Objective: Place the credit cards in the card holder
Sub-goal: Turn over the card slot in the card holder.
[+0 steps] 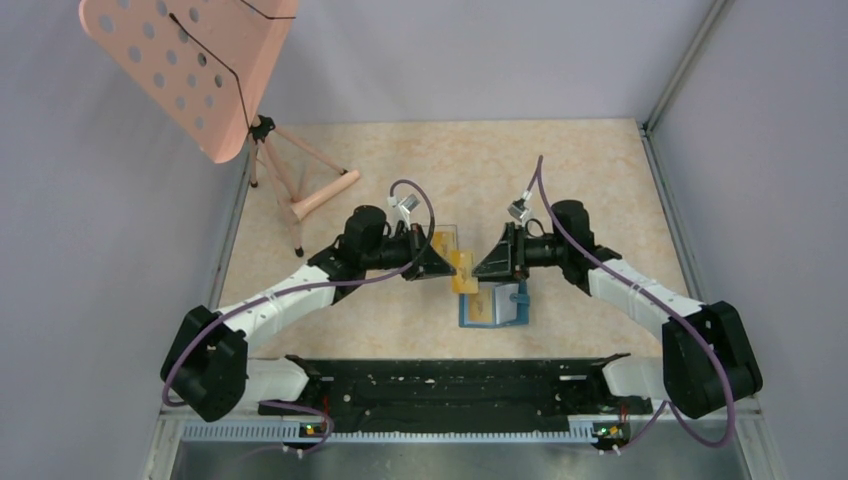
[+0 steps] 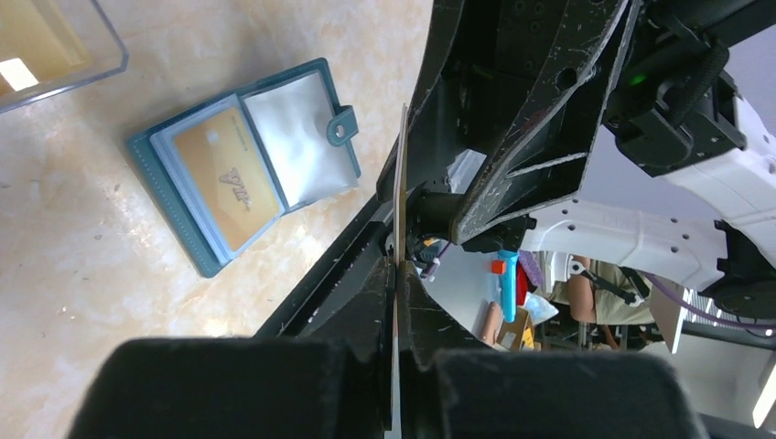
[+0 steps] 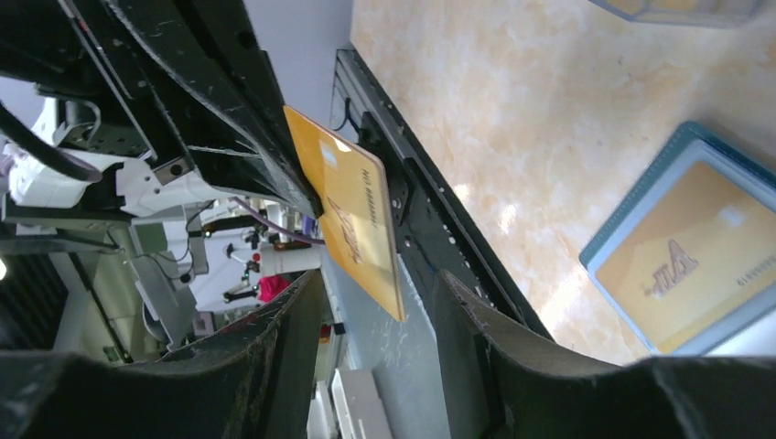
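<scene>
My left gripper [image 1: 443,268] is shut on an orange-yellow credit card [image 1: 463,272] and holds it on edge above the table. In the left wrist view the card [image 2: 401,183] shows edge-on, pinched between the jaws of my left gripper [image 2: 396,274]. My right gripper [image 1: 484,267] faces it, open; in the right wrist view the card's free end [image 3: 355,219] hangs between the spread fingers of my right gripper [image 3: 375,306], with a gap on each side. The teal card holder [image 1: 493,306] lies open on the table below, with another orange card [image 2: 224,178] in its pocket [image 3: 682,261].
A clear plastic compartment box [image 1: 449,238] with orange contents sits just behind the grippers and also shows in the left wrist view [image 2: 50,46]. A pink perforated stand on a tripod [image 1: 190,70] occupies the far left corner. Grey walls enclose the table.
</scene>
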Controlling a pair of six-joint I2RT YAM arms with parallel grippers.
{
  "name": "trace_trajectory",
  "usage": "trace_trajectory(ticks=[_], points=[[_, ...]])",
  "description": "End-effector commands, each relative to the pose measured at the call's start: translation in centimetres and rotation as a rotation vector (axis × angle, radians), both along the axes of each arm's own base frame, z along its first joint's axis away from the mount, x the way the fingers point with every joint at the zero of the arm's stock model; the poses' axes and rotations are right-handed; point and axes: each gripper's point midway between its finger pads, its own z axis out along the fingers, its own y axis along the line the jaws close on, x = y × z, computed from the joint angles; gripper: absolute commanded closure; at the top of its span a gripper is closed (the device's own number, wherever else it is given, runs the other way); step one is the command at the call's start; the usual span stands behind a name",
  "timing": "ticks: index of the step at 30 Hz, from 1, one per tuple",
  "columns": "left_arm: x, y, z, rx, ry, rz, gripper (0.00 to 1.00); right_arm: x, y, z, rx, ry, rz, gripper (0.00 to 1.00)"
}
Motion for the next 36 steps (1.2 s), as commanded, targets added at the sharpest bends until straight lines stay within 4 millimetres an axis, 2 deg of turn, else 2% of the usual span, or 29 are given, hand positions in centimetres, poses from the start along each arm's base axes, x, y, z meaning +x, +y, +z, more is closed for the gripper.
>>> trace_trajectory(ticks=[1, 4, 8, 11, 12, 13, 16, 18, 21, 25, 28, 31, 36], points=[[-0.2, -0.9, 2.6, -0.099, -0.085, -0.051, 1.00, 0.3, 0.8, 3.5, 0.131, -0.103, 0.048, 0.53], [-0.2, -1.4, 2.8, -0.110, -0.081, -0.070, 1.00, 0.1, 1.0, 4.3, 0.167, -0.113, 0.068, 0.55], [0.1, -1.9, 3.0, -0.125, -0.080, -0.076, 1.00, 0.0, 1.1, 4.7, 0.194, -0.114, 0.074, 0.69], [0.2, -2.2, 2.8, -0.126, -0.069, -0.086, 1.00, -0.2, 1.1, 5.3, 0.230, -0.129, 0.077, 0.96], [0.2, -2.3, 2.5, -0.122, -0.063, -0.090, 0.99, -0.2, 1.1, 5.3, 0.229, -0.130, 0.076, 1.00], [0.2, -2.3, 2.3, -0.113, -0.057, -0.087, 0.95, -0.2, 1.1, 5.0, 0.217, -0.126, 0.073, 1.00], [0.9, -1.7, 0.2, -0.030, -0.012, -0.029, 0.70, 0.4, 0.4, 2.4, 0.058, -0.126, 0.040, 1.00], [1.1, -1.2, -1.6, 0.044, 0.026, 0.001, 0.63, 1.0, -0.8, -0.3, -0.111, -0.098, -0.015, 1.00], [1.0, -0.5, -4.9, 0.183, 0.109, 0.032, 0.63, 1.1, -2.9, -3.8, -0.285, -0.042, -0.084, 1.00], [0.5, -2.2, -7.4, 0.248, 0.145, -0.037, 0.66, 0.5, -4.6, -7.3, -0.421, 0.018, -0.104, 1.00], [0.7, -2.9, -9.0, 0.345, 0.179, -0.045, 0.67, 0.1, -5.4, -9.7, -0.492, 0.050, -0.084, 1.00], [0.8, -3.6, -10.2, 0.370, 0.202, -0.067, 0.67, 0.0, -6.1, -11.3, -0.549, 0.071, -0.082, 1.00], [0.9, -3.8, -12.0, 0.411, 0.226, -0.091, 0.67, 0.1, -6.9, -12.8, -0.613, 0.089, -0.082, 1.00]])
